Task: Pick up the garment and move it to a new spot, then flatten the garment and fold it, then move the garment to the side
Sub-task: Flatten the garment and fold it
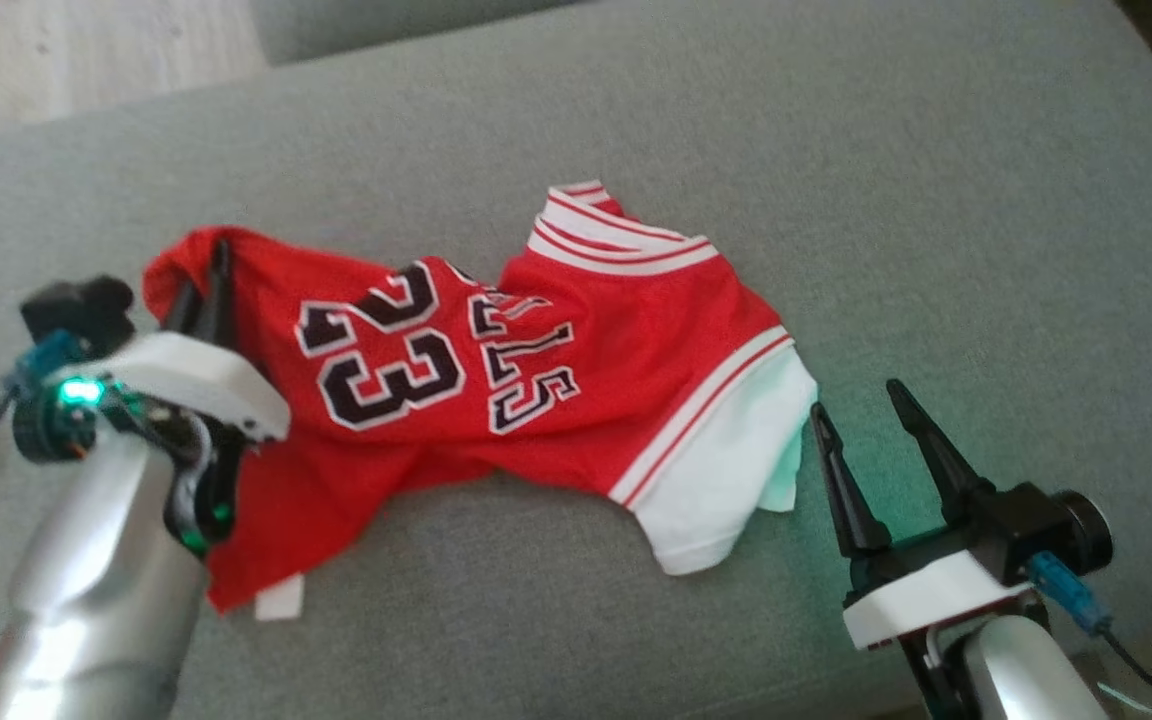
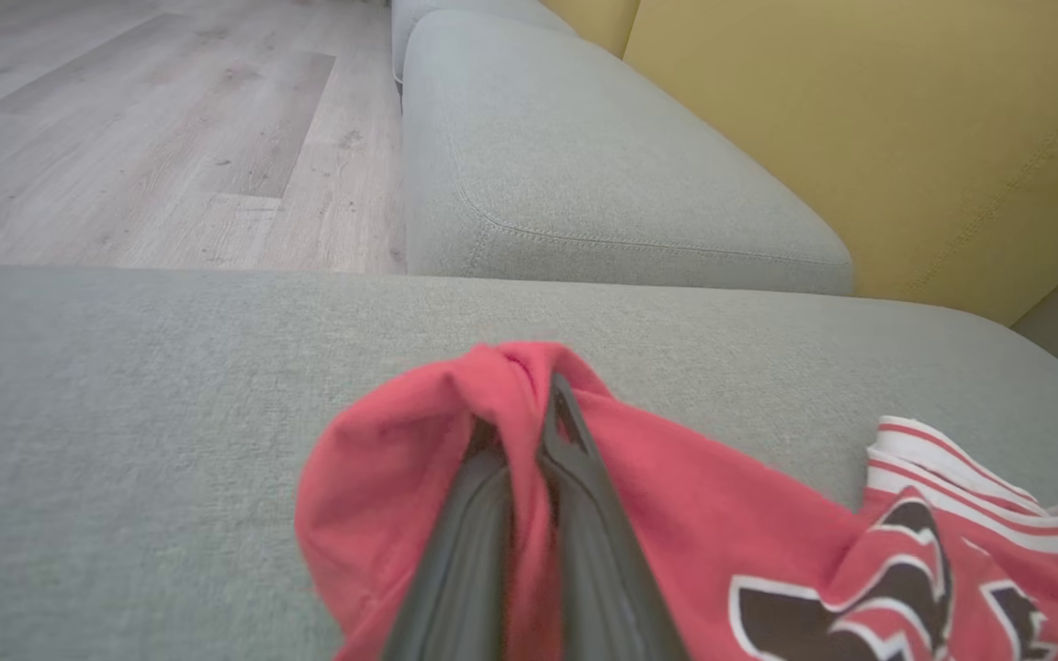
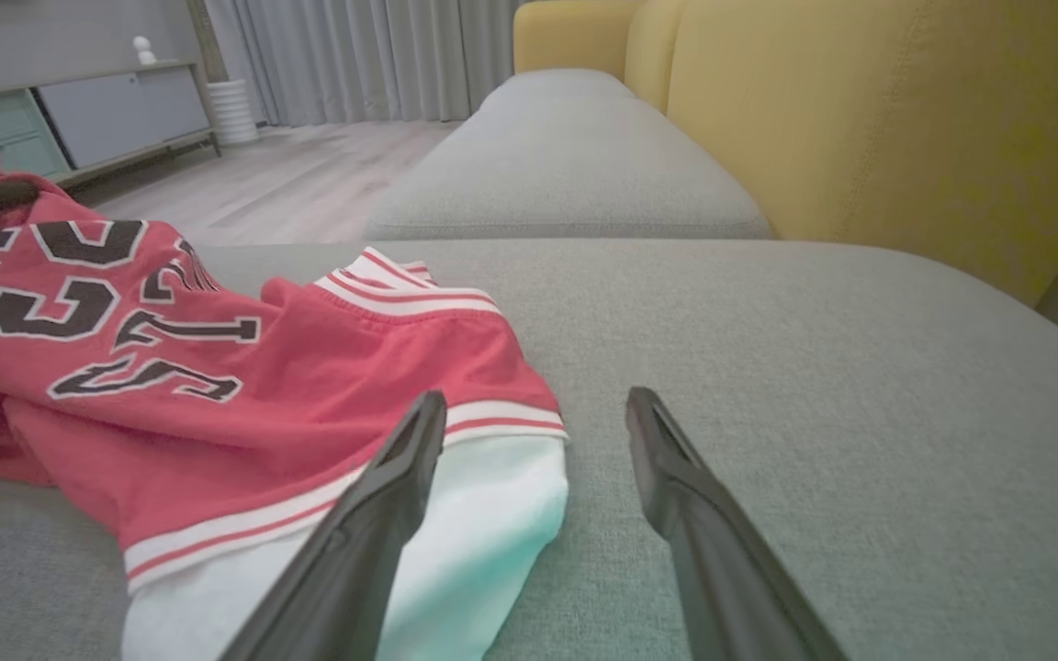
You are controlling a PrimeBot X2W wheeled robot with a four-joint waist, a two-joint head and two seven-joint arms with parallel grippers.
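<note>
The garment (image 1: 636, 330) is a red jersey with black, white-edged numerals "23" and lettering, red-and-white striped trim, and a white panel at its right end. It lies rumpled and partly spread on the grey sofa cushion (image 1: 936, 200). Its left end is gathered into a raised bunch, pinched between the closed jaws of the left gripper (image 2: 524, 408).

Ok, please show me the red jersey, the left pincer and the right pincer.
red jersey (image 1: 636, 330), head view, on the red cloth beside the lettering.
left pincer (image 2: 529, 413), left wrist view, between its fingertips, shut on the red jersey.
right pincer (image 1: 855, 397), head view, in the gap between its open fingertips.
</note>
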